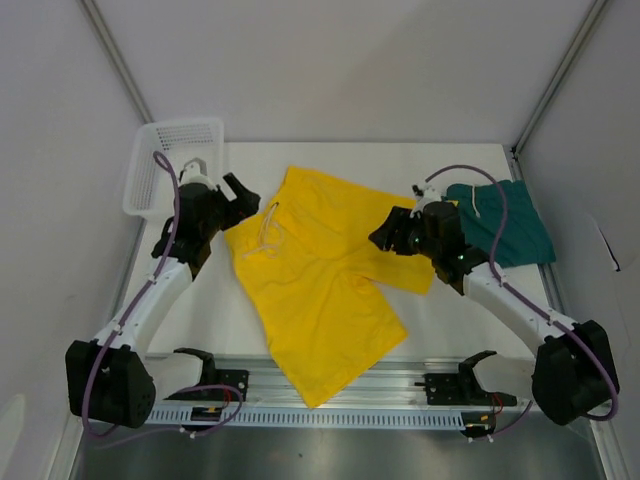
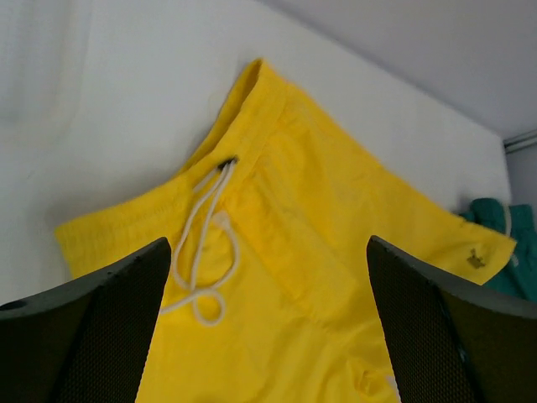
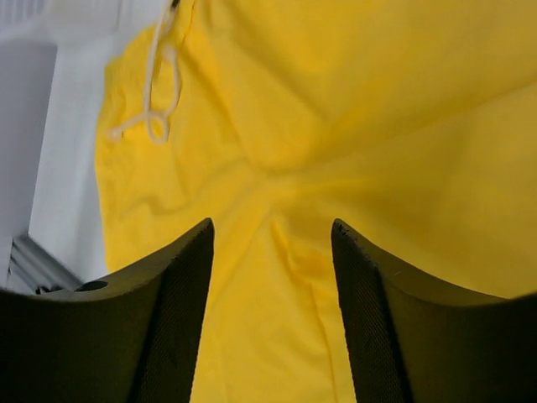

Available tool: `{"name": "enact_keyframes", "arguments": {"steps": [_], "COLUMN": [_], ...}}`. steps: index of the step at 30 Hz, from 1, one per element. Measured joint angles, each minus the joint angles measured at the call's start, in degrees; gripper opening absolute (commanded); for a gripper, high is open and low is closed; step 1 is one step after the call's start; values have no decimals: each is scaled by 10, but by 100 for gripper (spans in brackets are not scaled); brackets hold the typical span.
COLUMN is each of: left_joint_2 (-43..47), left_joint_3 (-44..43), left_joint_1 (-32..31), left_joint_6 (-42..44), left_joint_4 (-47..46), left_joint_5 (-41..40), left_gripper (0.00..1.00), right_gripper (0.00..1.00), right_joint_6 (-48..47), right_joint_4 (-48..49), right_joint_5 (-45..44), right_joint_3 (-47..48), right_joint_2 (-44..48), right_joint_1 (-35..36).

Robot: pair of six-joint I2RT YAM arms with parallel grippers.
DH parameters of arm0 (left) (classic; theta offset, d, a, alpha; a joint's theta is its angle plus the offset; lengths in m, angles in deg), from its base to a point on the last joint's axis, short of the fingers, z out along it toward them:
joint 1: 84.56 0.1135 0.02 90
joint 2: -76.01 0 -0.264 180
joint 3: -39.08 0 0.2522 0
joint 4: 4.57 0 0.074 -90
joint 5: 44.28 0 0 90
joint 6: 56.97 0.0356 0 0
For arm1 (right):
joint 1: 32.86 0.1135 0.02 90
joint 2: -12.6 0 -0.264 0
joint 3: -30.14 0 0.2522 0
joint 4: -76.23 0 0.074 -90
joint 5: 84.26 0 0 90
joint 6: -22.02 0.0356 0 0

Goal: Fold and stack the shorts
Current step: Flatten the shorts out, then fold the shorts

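The yellow shorts (image 1: 320, 290) lie spread flat in the middle of the table, waistband and white drawstring (image 1: 268, 238) toward the left, one leg reaching the near edge. Folded dark teal shorts (image 1: 505, 225) rest at the back right. My left gripper (image 1: 243, 195) hovers open at the waistband's left corner; in its wrist view the yellow shorts (image 2: 319, 252) and drawstring (image 2: 201, 252) lie between the wide-spread fingers (image 2: 101, 327). My right gripper (image 1: 388, 232) stands open over the shorts near the crotch, with yellow cloth (image 3: 277, 168) below its fingers (image 3: 168, 311), nothing pinched.
A white mesh basket (image 1: 165, 160) stands at the back left corner, just behind the left arm. The metal rail (image 1: 330, 390) with the arm bases runs along the near edge. Enclosure walls rise at the back, left and right.
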Motion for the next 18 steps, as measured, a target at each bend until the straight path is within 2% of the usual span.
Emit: {"name": "enact_keyframes", "arguments": {"steps": [4, 8, 14, 15, 18], "left_joint_2": [9, 10, 6, 2, -16], "left_joint_3": [112, 196, 225, 227, 236], "left_joint_1": [28, 55, 87, 97, 126], "left_joint_6": [-29, -54, -64, -65, -69], "left_joint_4": [-9, -14, -49, -61, -90], "left_joint_5": [30, 51, 71, 79, 102], "left_gripper": [99, 96, 90, 88, 84], "right_gripper": [55, 57, 46, 43, 45], "right_joint_6": [-7, -3, 15, 21, 32], "right_joint_4": [-27, -45, -54, -54, -50], "right_joint_5": [-23, -75, -174, -189, -217], "right_joint_3": [-49, -73, -82, -82, -81], "right_joint_2": [40, 51, 17, 1, -56], "right_joint_1": [113, 274, 503, 531, 595]}}
